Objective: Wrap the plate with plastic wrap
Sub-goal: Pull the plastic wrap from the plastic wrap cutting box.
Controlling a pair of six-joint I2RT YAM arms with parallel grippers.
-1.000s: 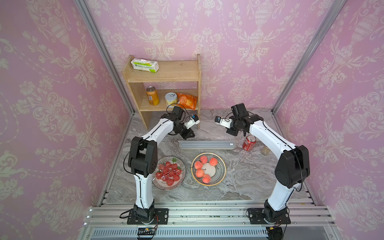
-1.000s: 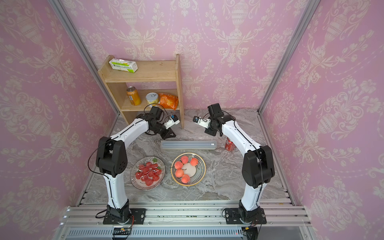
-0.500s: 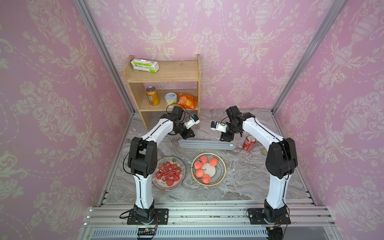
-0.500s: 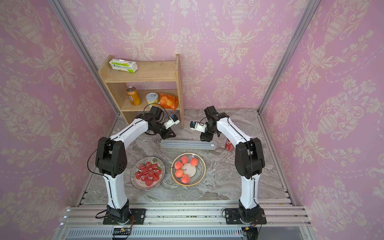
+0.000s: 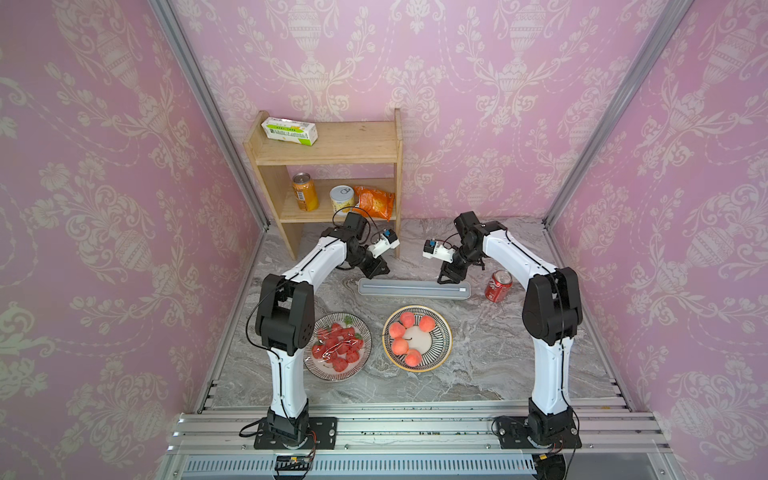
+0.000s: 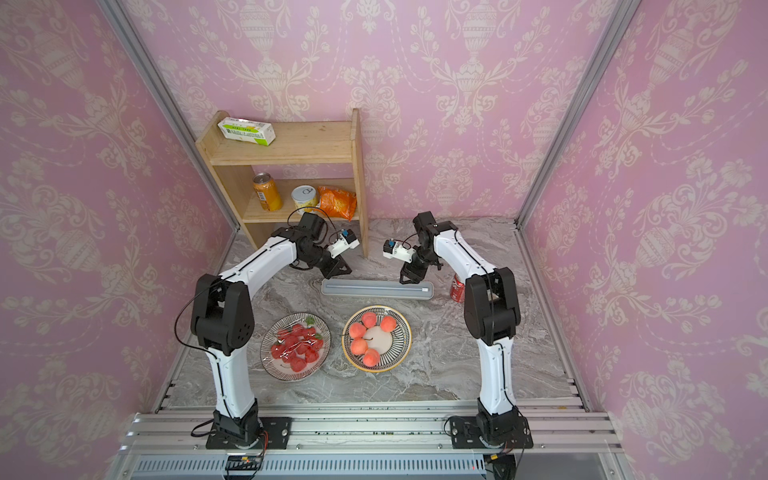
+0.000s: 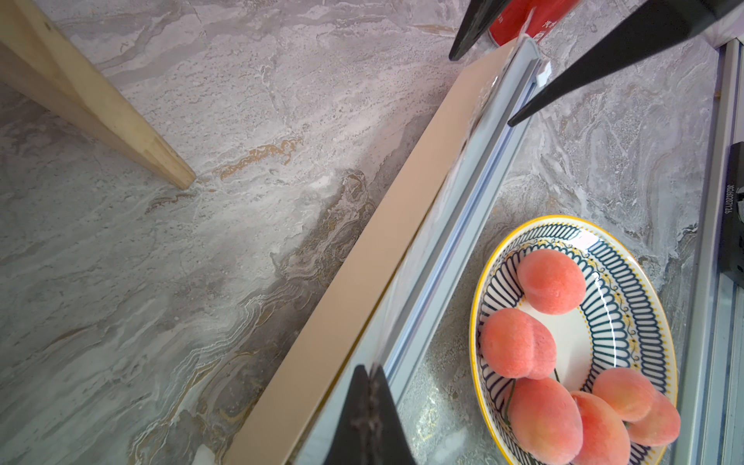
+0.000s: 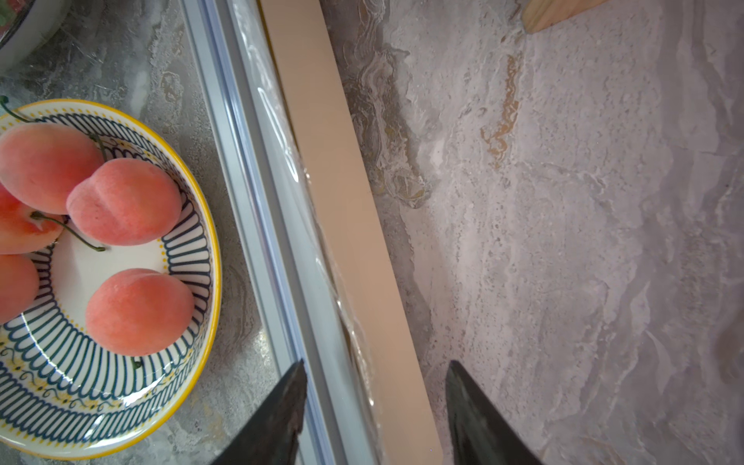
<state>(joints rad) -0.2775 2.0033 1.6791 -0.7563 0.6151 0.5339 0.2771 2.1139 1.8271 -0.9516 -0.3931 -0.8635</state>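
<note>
Nearest the rail (image 5: 395,419), two plates side by side on the bench (image 5: 478,374): strawberry plate (image 5: 337,347) to the left, glossy as if already under film; peach plate (image 5: 417,337) to the right, bare, so probably the one to wrap. Just beyond the peach plate and apart from its rim, the dispenser box (image 5: 414,288), flat on the bench, long axis running left to right. Plastic wrap (image 8: 277,133) visible in the right wrist view only as a crinkly clear edge along the seam between grey top and cream side; none drawn out over a plate yet. Near the box's right end, right jaws spread and straddling it, one fingertip (image 8: 277,410) on the plate side, the other over bare bench behind. At the box's left end, left jaws pressed together, tips low at that same seam; impossible to tell whether pinching film or nothing. Left arm (image 5: 316,266) and right arm (image 5: 511,257) each nearest its own end. Coming pull judged toward the front, across the long axis, over the peach plate. Tight spots: red can (image 5: 498,285) just beside the box's right end, shelf (image 5: 328,153) leg close behind the left jaws. Open bench behind the box's middle and in front of the plates.
</note>
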